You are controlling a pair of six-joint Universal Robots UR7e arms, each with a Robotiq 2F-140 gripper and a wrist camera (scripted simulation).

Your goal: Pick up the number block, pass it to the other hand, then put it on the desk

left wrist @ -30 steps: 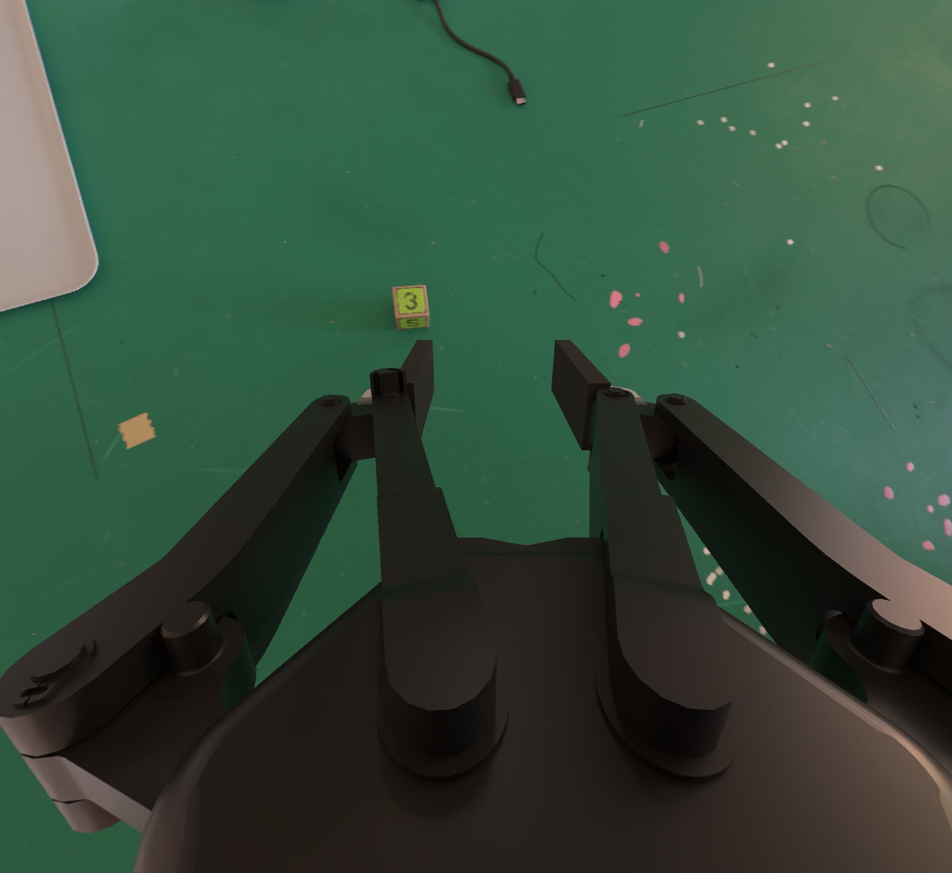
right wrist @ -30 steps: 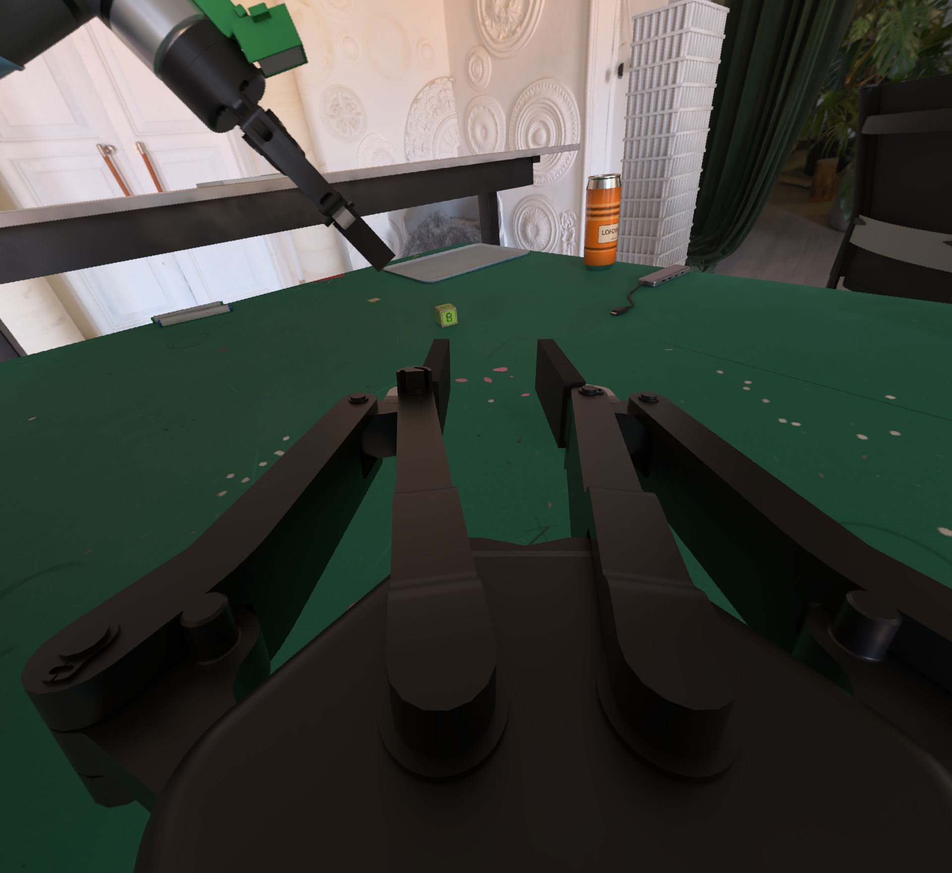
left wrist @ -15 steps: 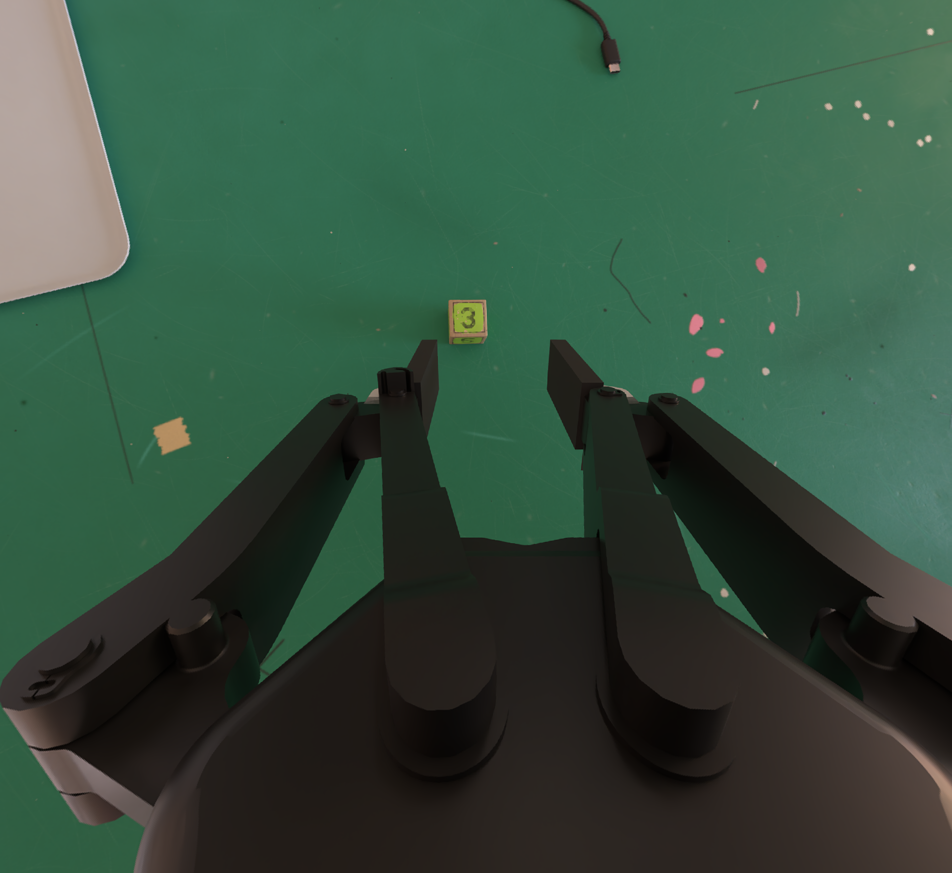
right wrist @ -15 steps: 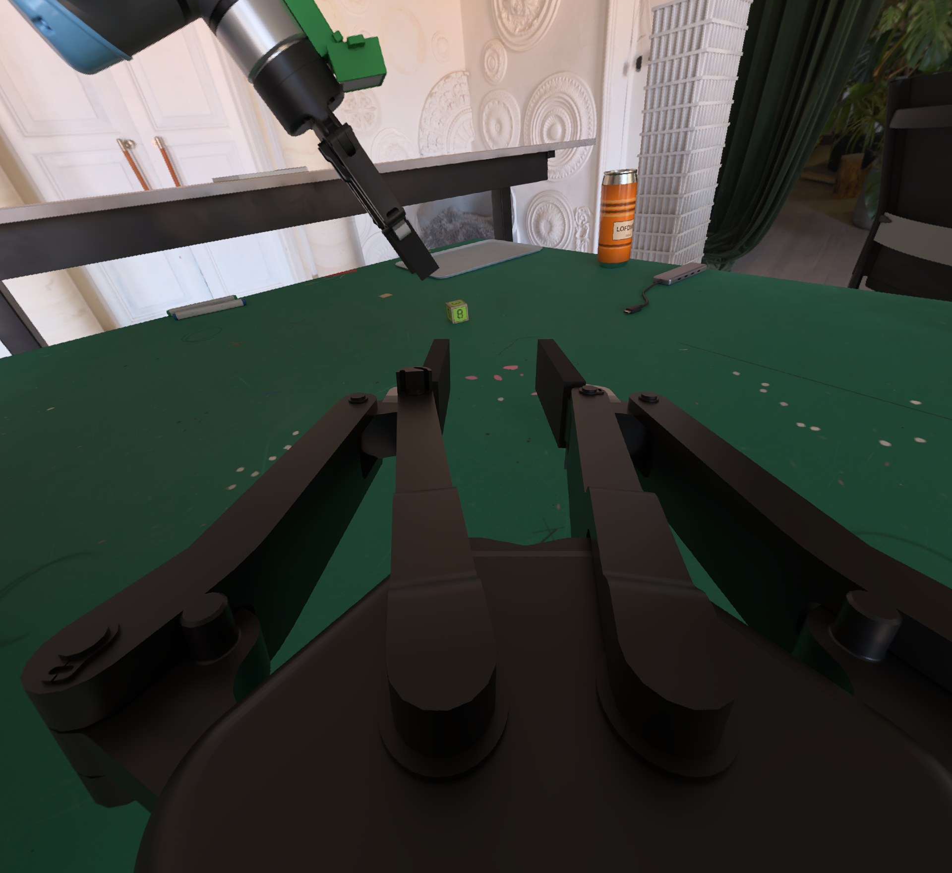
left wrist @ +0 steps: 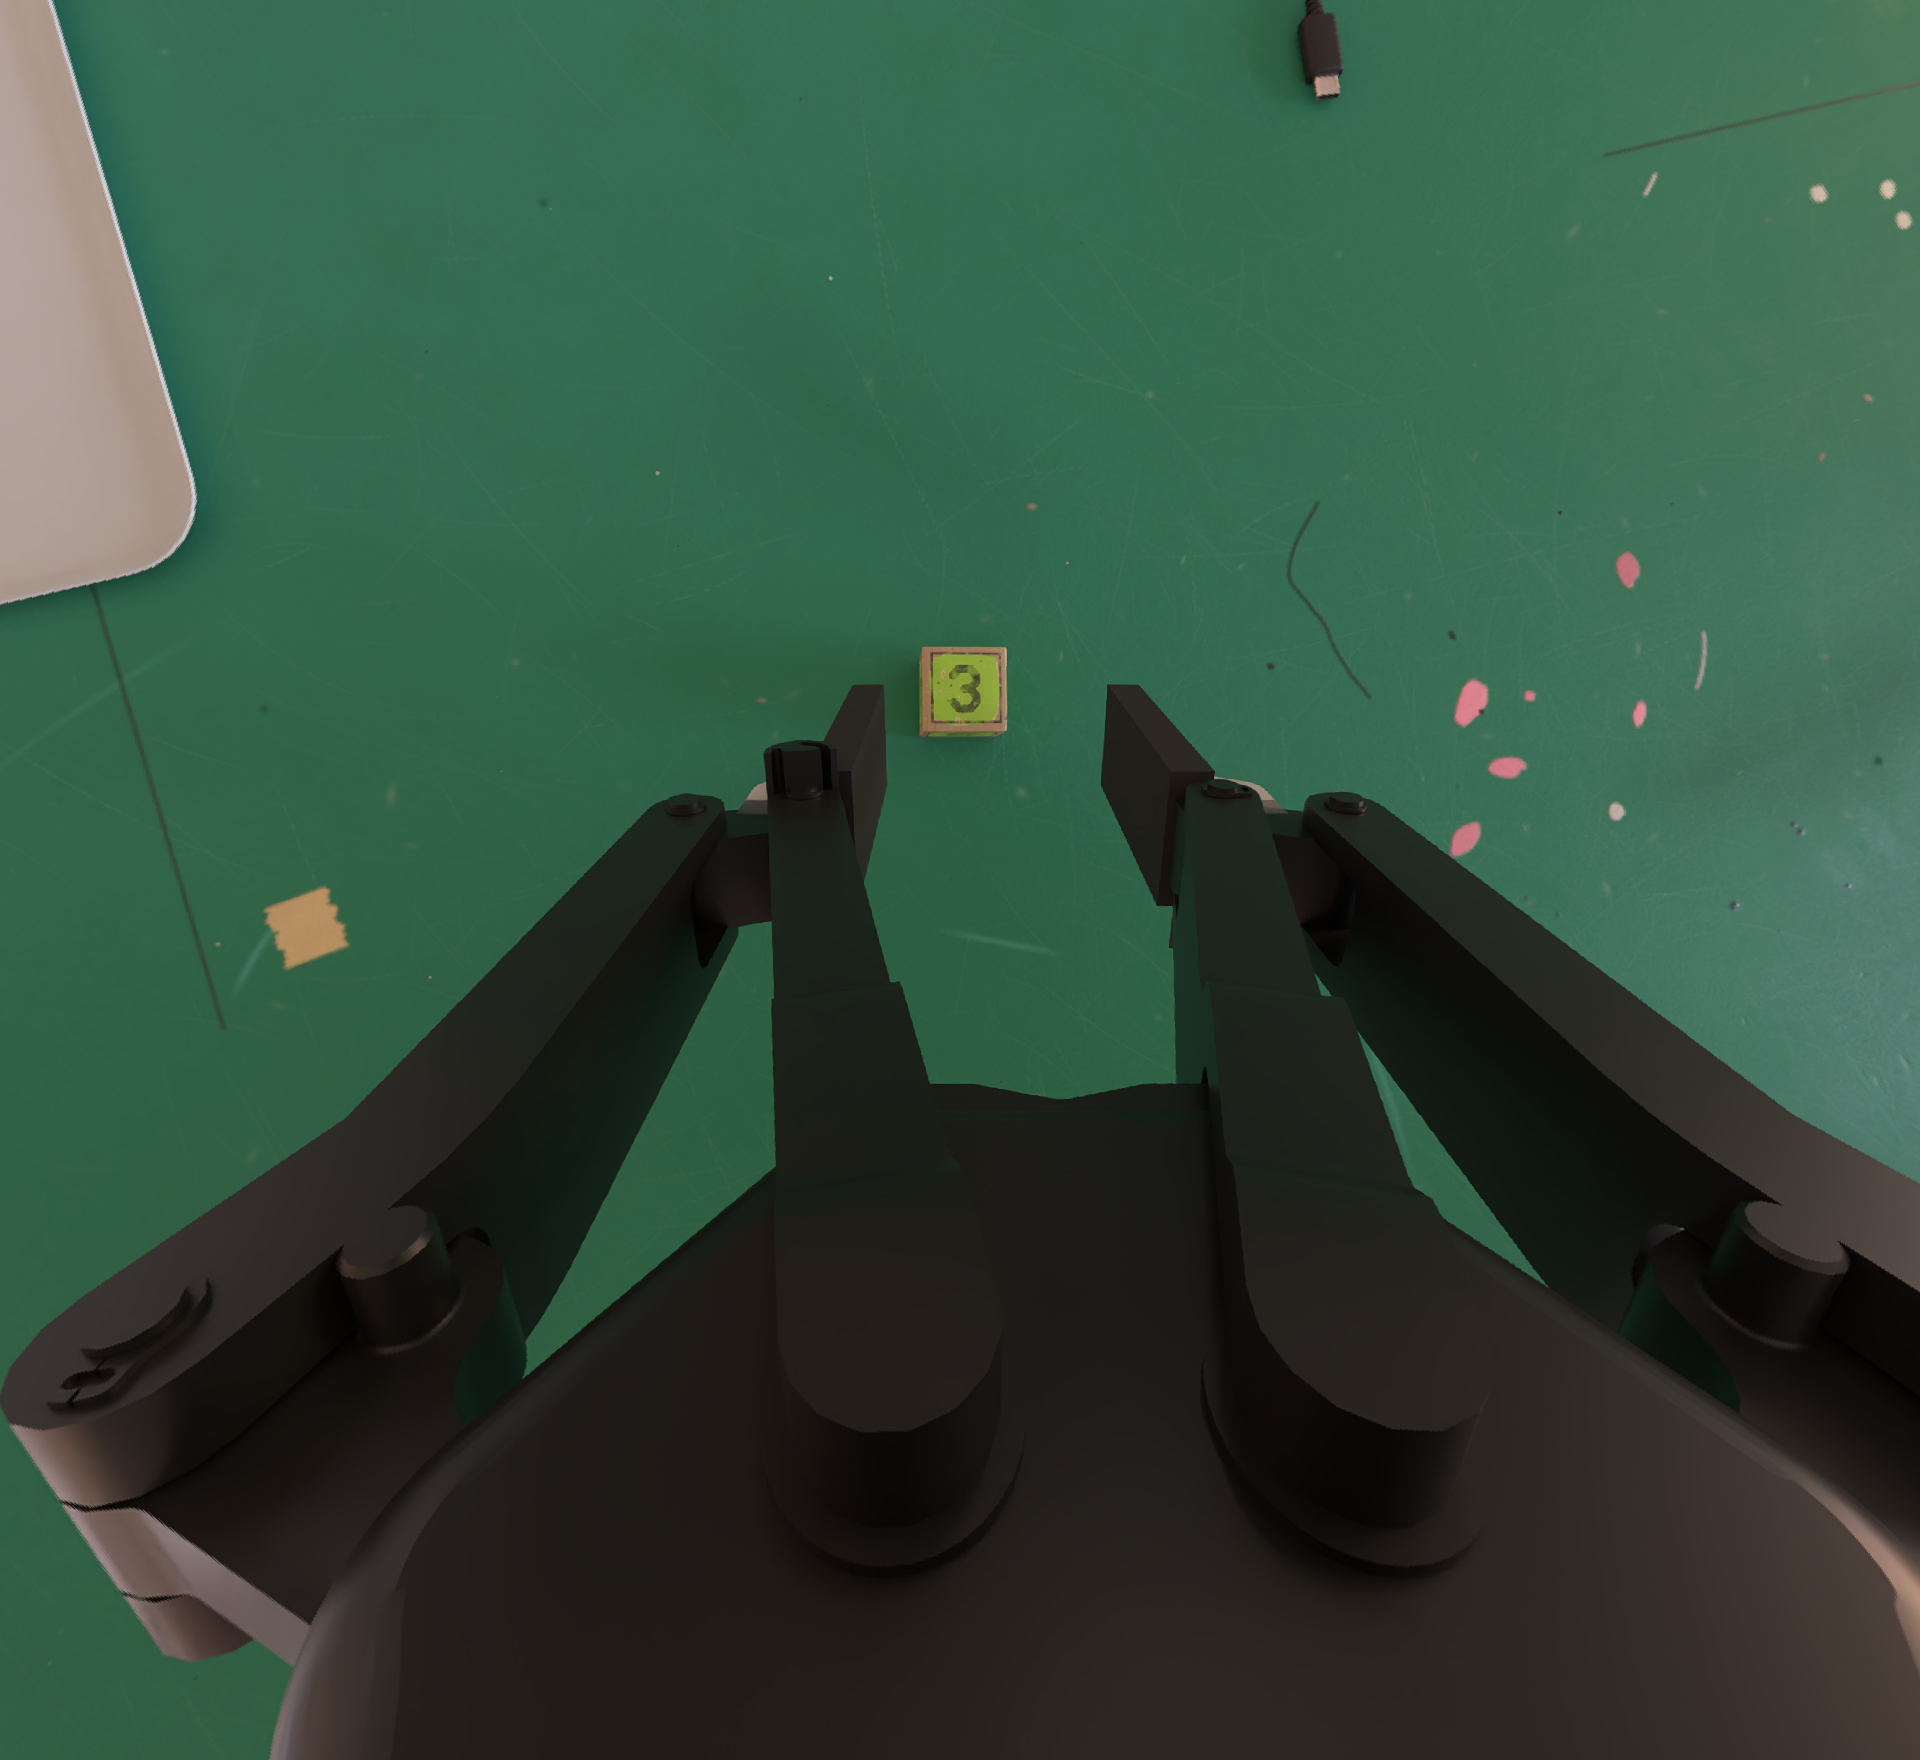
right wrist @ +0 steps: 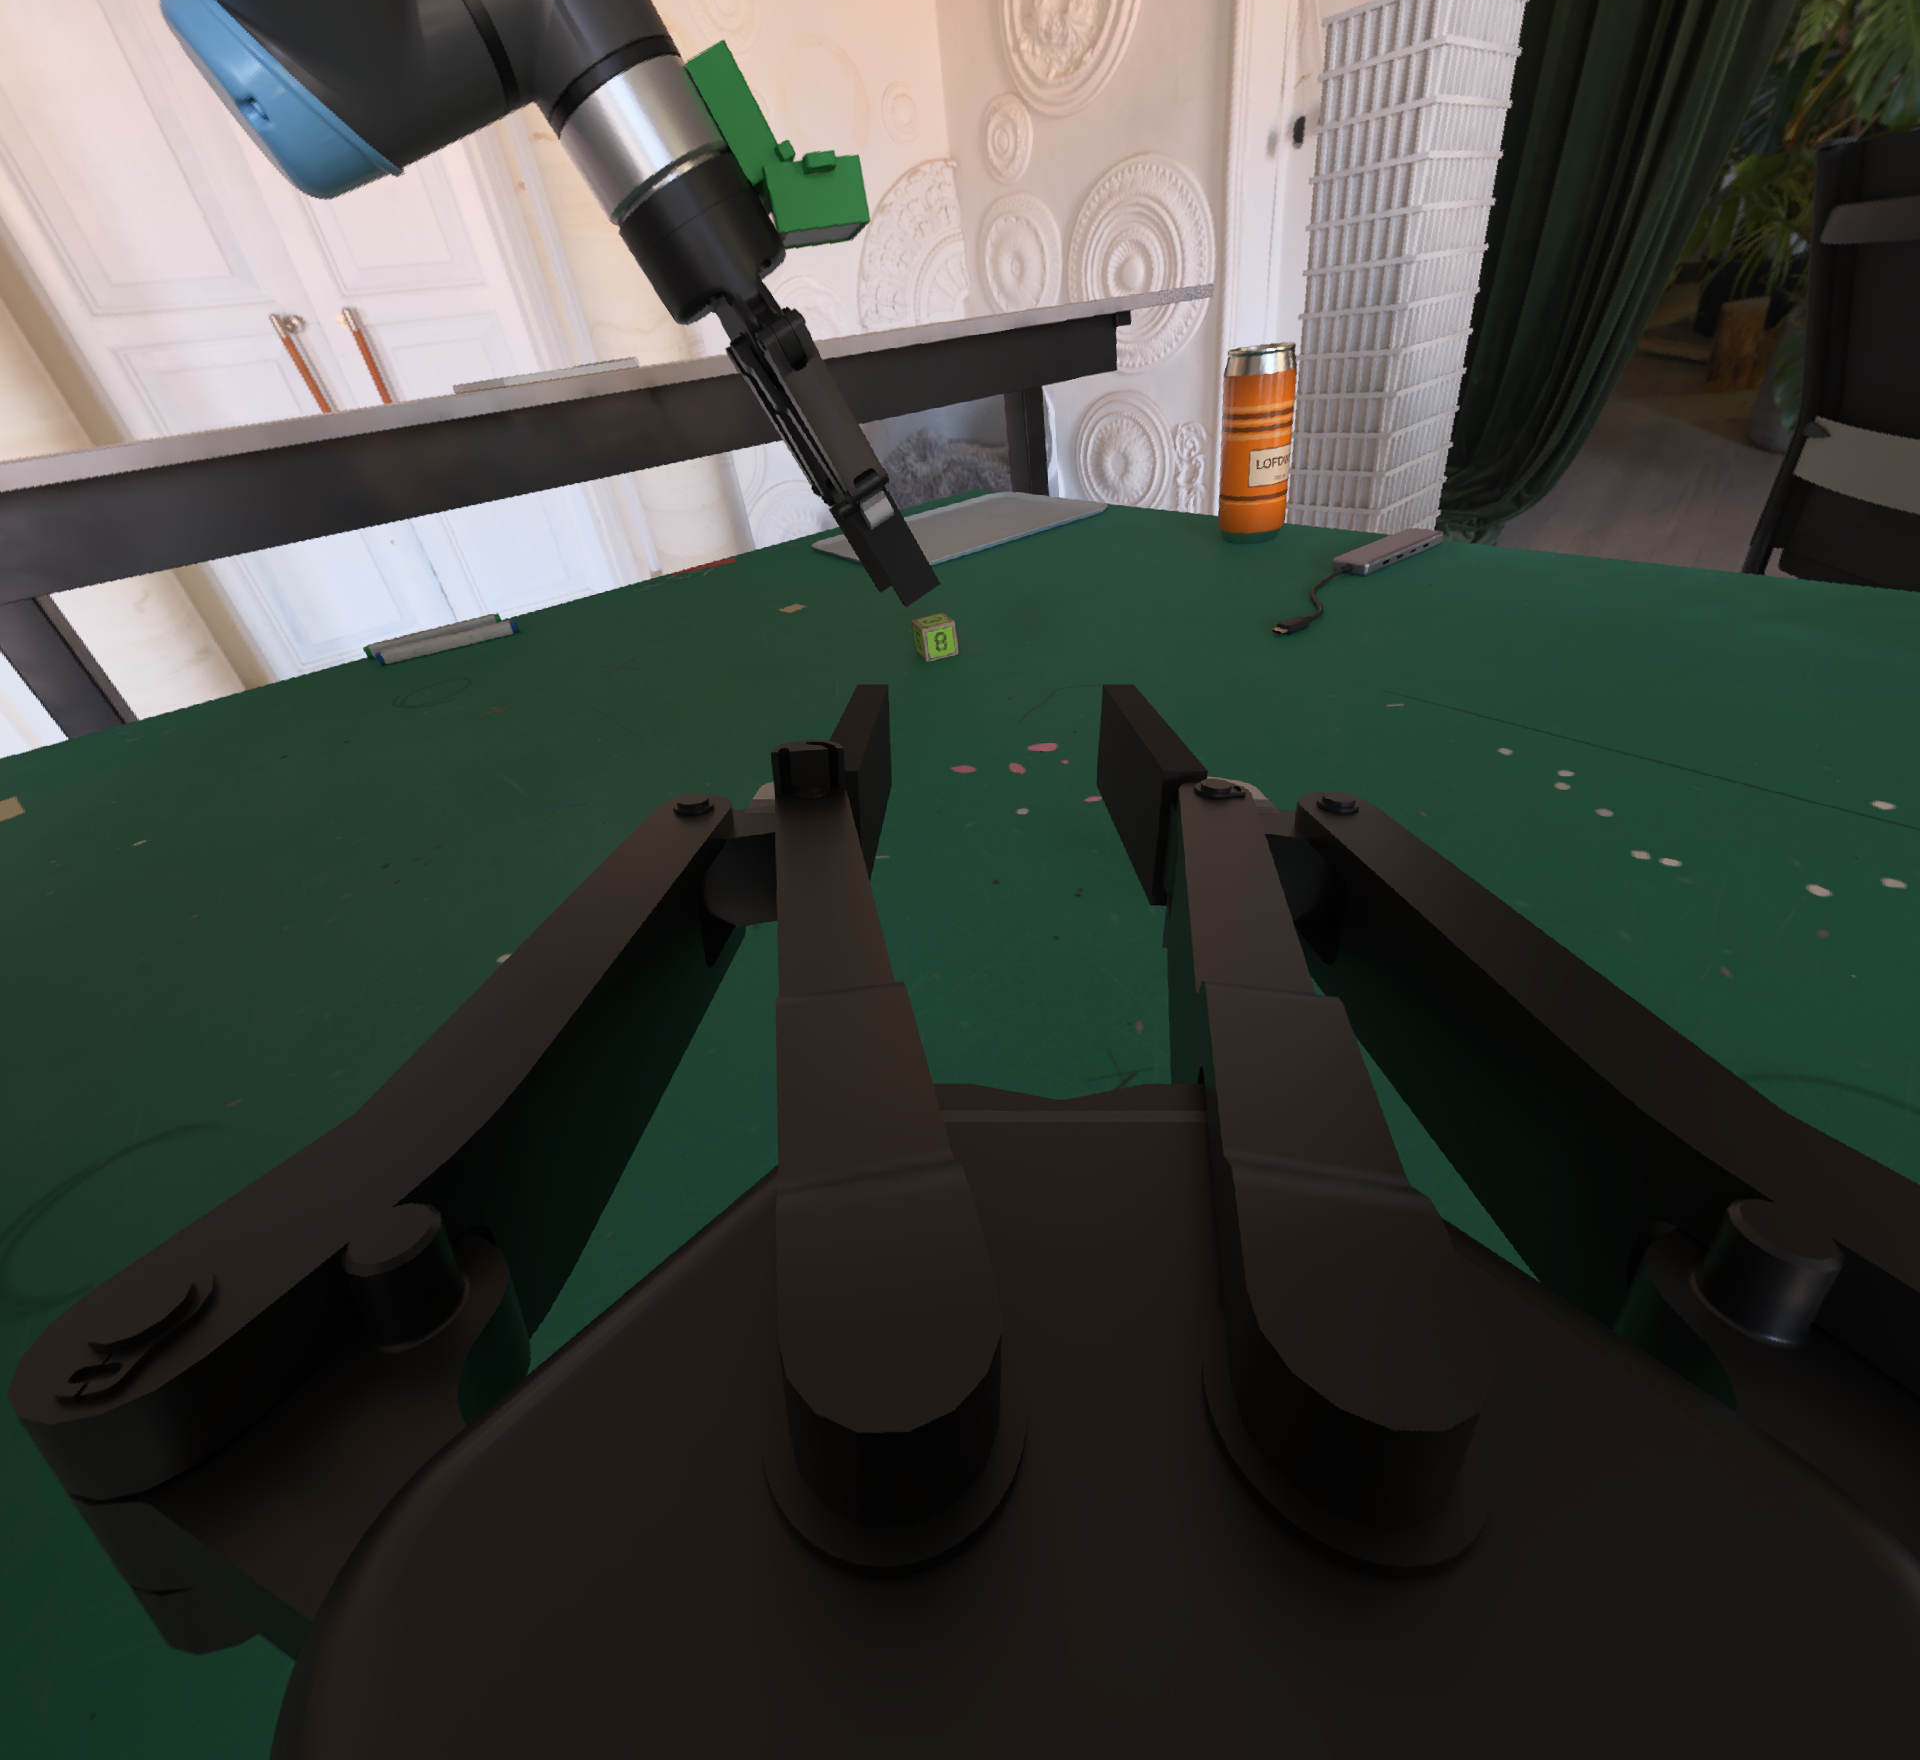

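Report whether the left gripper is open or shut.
Open. The left gripper shows a wide gap between its fingers, nothing held; the number block sits on the green desk just beyond them.

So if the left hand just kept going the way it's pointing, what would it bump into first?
Most likely the number block, which sits on the green desk just ahead of the open left hand, nearer one finger. Depth is hard to judge; a fingertip might meet the desk first.

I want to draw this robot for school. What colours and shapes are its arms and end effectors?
The left arm is a fat dark grey tube with a light blue cap, a silver ring and a bright green boxy part at the wrist. Both the left end effector and the right end effector are matte black, with a rounded body, jointed bars with round bolts, and two flat rectangular fingertip pads.
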